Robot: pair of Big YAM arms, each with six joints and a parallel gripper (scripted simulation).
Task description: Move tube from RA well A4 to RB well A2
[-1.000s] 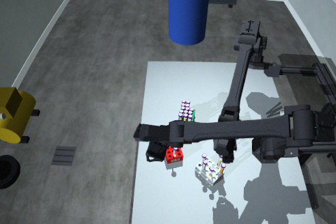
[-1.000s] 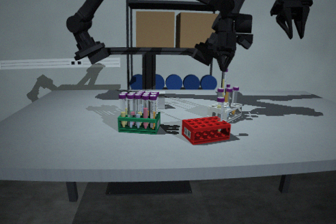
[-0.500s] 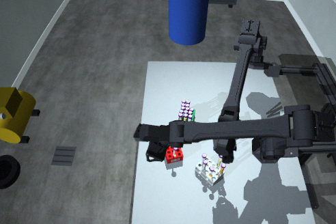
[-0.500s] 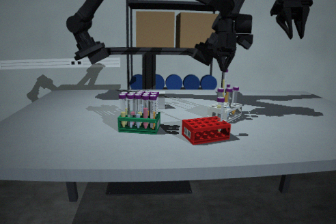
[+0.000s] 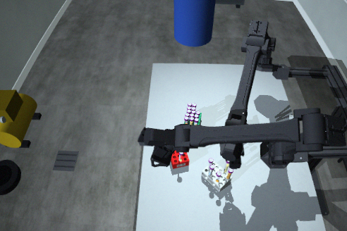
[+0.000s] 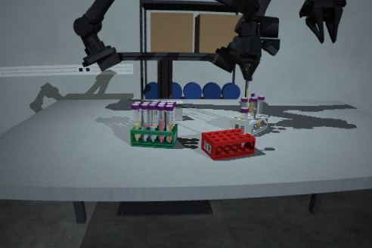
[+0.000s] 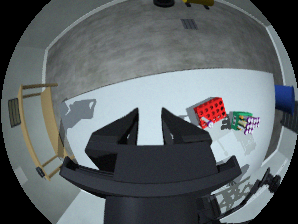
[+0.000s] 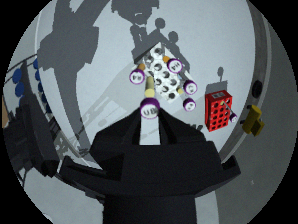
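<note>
My right gripper (image 6: pixel 249 73) (image 8: pixel 149 111) is shut on a purple-capped tube (image 6: pixel 247 91) (image 8: pixel 149 110) (image 5: pixel 228 164) and holds it upright just above the white rack RB (image 6: pixel 239 122) (image 5: pixel 209 179) (image 8: pixel 165 86). The tube's lower end hangs over the rack's near side; I cannot tell which well lies under it. RB holds several other capped tubes. The green rack RA (image 6: pixel 154 144) (image 5: pixel 199 120) (image 7: pixel 234 120) stands to the side, filled with several purple-capped tubes. My left gripper (image 7: pixel 150 111) (image 6: pixel 324 26) (image 5: pixel 142 136) is partly open and empty, high above the table's edge.
A red rack (image 6: pixel 227 144) (image 5: pixel 180 163) (image 7: pixel 207 111) (image 8: pixel 216 111) with one tube in it stands beside the white rack. The left arm's long link (image 5: pixel 235 134) spans over the racks. A shelf with boxes (image 6: pixel 193 32) stands behind the table.
</note>
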